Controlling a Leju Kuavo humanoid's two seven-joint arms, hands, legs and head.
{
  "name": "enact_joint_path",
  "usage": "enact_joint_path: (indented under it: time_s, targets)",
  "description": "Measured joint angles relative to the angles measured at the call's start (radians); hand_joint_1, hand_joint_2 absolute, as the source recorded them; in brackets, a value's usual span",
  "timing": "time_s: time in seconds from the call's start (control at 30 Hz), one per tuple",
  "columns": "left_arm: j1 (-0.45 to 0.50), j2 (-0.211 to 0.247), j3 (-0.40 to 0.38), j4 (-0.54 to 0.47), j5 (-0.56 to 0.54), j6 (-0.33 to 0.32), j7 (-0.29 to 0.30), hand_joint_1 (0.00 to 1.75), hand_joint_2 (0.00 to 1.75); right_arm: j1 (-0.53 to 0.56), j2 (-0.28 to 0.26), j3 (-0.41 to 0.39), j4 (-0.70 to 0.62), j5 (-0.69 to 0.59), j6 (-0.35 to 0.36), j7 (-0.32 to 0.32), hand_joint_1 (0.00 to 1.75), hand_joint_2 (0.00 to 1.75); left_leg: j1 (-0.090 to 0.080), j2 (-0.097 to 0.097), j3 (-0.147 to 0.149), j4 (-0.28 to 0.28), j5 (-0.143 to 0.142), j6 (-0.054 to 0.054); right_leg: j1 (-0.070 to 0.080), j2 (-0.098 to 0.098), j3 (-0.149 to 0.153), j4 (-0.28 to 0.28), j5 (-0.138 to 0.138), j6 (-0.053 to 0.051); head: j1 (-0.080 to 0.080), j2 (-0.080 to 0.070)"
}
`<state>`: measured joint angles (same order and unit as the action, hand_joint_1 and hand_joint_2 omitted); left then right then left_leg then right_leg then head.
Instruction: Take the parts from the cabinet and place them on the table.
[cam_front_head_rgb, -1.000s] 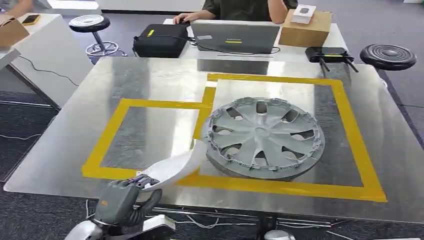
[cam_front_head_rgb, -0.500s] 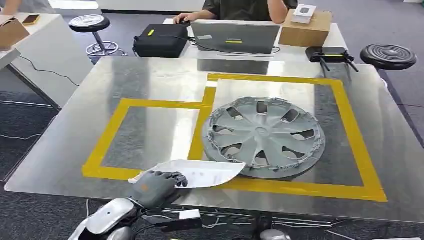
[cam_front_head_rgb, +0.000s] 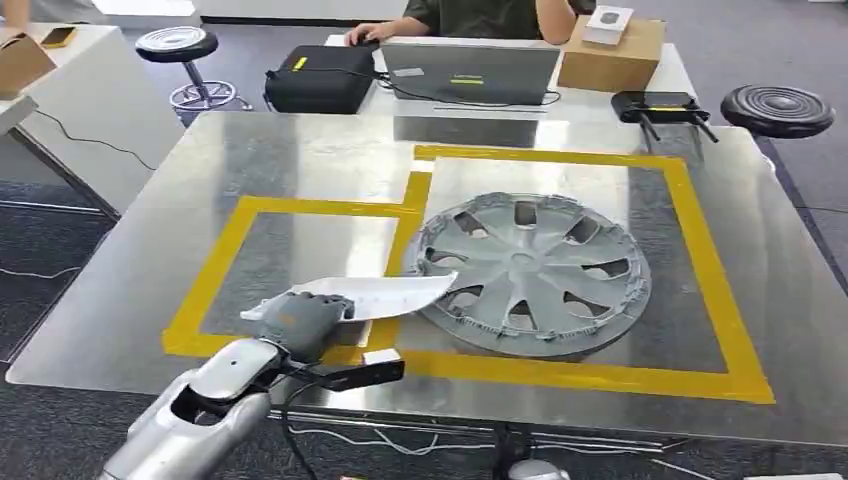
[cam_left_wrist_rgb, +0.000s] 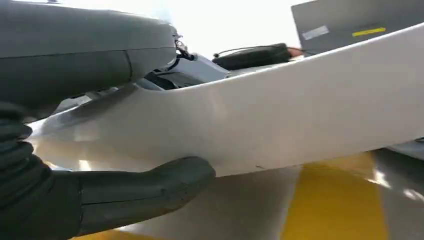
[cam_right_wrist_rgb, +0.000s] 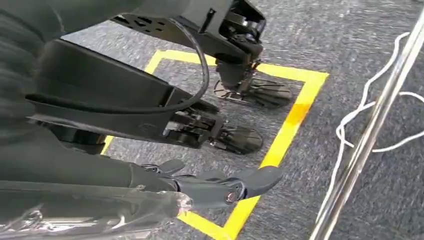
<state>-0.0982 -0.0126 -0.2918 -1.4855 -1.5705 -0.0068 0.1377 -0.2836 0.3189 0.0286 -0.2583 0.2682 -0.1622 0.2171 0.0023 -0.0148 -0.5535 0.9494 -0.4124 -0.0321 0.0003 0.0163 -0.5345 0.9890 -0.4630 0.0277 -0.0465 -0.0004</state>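
Observation:
A white curved part (cam_front_head_rgb: 395, 293) hangs just above the metal table (cam_front_head_rgb: 300, 150), over the front right corner of the left yellow-taped rectangle (cam_front_head_rgb: 225, 255). My left hand (cam_front_head_rgb: 300, 320) grips its near end, thumb under and fingers over. The part's far tip reaches the rim of a grey wheel cover (cam_front_head_rgb: 530, 270), which lies flat in the right taped square. In the left wrist view the white part (cam_left_wrist_rgb: 280, 115) runs across the picture with my left hand (cam_left_wrist_rgb: 60, 190) clasped around it. My right hand (cam_right_wrist_rgb: 220, 187) hangs beside my body over the carpet, fingers stretched out and holding nothing.
Behind the metal table stands a desk with a laptop (cam_front_head_rgb: 470, 72), a black bag (cam_front_head_rgb: 320, 78), a cardboard box (cam_front_head_rgb: 610, 58) and a black device (cam_front_head_rgb: 655, 105); a person (cam_front_head_rgb: 480, 15) sits there. Stools (cam_front_head_rgb: 180, 45) (cam_front_head_rgb: 777, 110) stand at both far corners.
My left arm has lifted and reached forward, carrying the white part from the table's front edge to above the left rectangle. The part has swung round to lie flatter. The wheel cover has stayed put.

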Motion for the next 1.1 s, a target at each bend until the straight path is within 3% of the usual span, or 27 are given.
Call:
enact_joint_path:
  time_s: [0.17, 0.53, 0.83, 0.87, 0.93, 0.97, 1.0, 1.03, 1.1]
  targets:
    - [-0.035, 0.016, 0.016, 0.014, 0.0, -0.035, 0.074, 1.75, 1.75, -0.005, -0.003, 0.012, 0.003, -0.005, 0.015, 0.001, 0.0, 1.75, 0.0, 0.0, -0.001, 0.0, 0.0, 0.0, 0.0, 0.0, 0.0, 0.0, 0.0, 0.0, 0.0, 0.0]
    - [-0.055, 0.036, 0.039, 0.048, -0.001, -0.039, 0.082, 1.75, 1.75, -0.006, -0.004, 0.012, 0.004, -0.005, 0.02, 0.001, 0.0, 1.75, 0.0, 0.0, -0.001, 0.0, 0.0, 0.0, 0.0, 0.0, 0.0, 0.0, 0.0, 0.0, 0.0, 0.0]
    - [-0.081, 0.065, 0.034, 0.107, -0.001, -0.028, 0.142, 1.75, 1.75, -0.01, -0.005, 0.013, 0.008, 0.037, 0.04, 0.001, 0.0, 1.75, 0.0, 0.0, -0.001, 0.0, 0.0, 0.0, 0.0, 0.0, -0.001, 0.0, 0.0, 0.0, 0.0, 0.0]
    - [-0.083, 0.067, 0.034, 0.115, -0.001, -0.025, 0.146, 1.75, 1.75, -0.01, -0.005, 0.013, 0.008, 0.045, 0.043, 0.001, 0.0, 0.0, 0.0, 0.0, -0.001, 0.0, 0.0, 0.0, 0.0, 0.0, -0.001, 0.0, 0.0, 0.0, 0.0, 0.0]
    - [-0.085, 0.07, 0.032, 0.132, -0.001, -0.022, 0.149, 1.75, 1.75, -0.01, -0.005, 0.015, 0.008, 0.058, 0.048, 0.001, 0.0, 0.0, 0.0, 0.0, -0.001, 0.0, 0.0, 0.0, 0.0, 0.0, -0.001, 0.0, 0.0, 0.0, 0.0, 0.0]
    - [-0.086, 0.07, 0.032, 0.137, -0.001, -0.021, 0.149, 1.13, 1.75, -0.01, -0.005, 0.016, 0.008, 0.06, 0.049, 0.0, 0.0, 0.0, 0.0, 0.0, -0.001, 0.0, 0.0, 0.0, 0.0, 0.0, -0.001, 0.0, 0.0, 0.0, 0.0, 0.0]
    - [-0.087, 0.07, 0.032, 0.141, -0.001, -0.019, 0.15, 0.0, 1.75, -0.01, -0.005, 0.018, 0.008, 0.066, 0.049, -0.003, 0.0, 0.0, 0.0, 0.0, -0.001, 0.0, 0.0, 0.0, 0.0, 0.0, -0.001, 0.0, 0.0, 0.0, 0.0, 0.0]
    - [-0.087, 0.07, 0.032, 0.142, -0.001, -0.019, 0.161, 0.0, 0.0, -0.01, -0.005, 0.018, 0.008, 0.07, 0.05, -0.004, 0.0, 0.0, 0.0, 0.0, -0.001, 0.0, 0.0, 0.0, 0.0, 0.0, -0.001, 0.0, 0.0, 0.0, 0.0, 0.0]
    - [-0.078, 0.065, 0.03, 0.142, -0.001, -0.02, 0.208, 0.0, 0.0, -0.01, -0.005, 0.018, 0.008, 0.078, 0.05, -0.007, 0.0, 0.0, 0.0, 0.0, -0.001, 0.0, 0.0, 0.0, 0.0, 0.001, -0.001, 0.0, 0.0, 0.0, 0.0, 0.0]
